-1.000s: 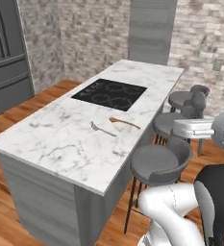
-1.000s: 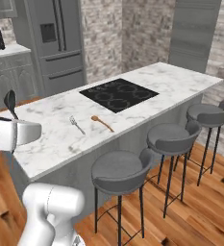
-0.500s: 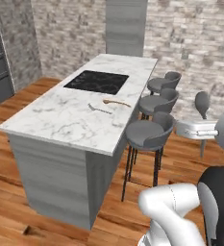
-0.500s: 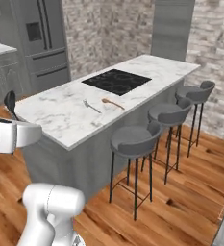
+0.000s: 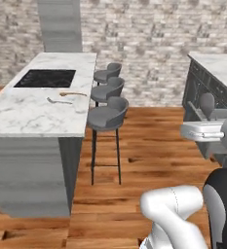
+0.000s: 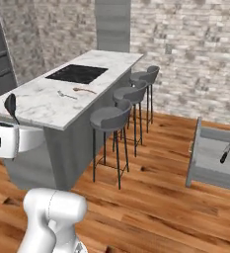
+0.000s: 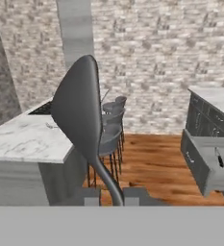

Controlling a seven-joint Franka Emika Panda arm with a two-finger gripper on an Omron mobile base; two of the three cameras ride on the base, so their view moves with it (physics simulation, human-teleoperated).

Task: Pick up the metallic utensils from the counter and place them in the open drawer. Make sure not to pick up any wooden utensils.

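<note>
My gripper point(image 7: 111, 194) is shut on the handle of a grey metallic spoon point(image 7: 80, 115), whose round bowl stands upright above the finger tips. The same spoon point(image 5: 207, 104) rises above the hand at the right of the left base view, and the spoon point(image 6: 10, 105) shows at the left of the right base view. On the white marble counter point(image 5: 17, 116) lie a silver fork point(image 5: 56, 101) and the orange-brown wooden spoon point(image 5: 72, 94). The open grey drawer point(image 6: 201, 173) stands to the right, with a black-handled knife point(image 6: 225, 153) inside it.
Three grey bar stools point(image 5: 107, 114) line the counter's right side. A black cooktop point(image 5: 46, 78) is set into its far end. Grey cabinets under a second marble top point(image 5: 217, 68) stand on the right. Wooden floor point(image 5: 149, 160) lies between island and drawer.
The base has swung to the right, so the island has slid left in both base views and the open drawer has come into sight. The spoon stays in the shut gripper.
</note>
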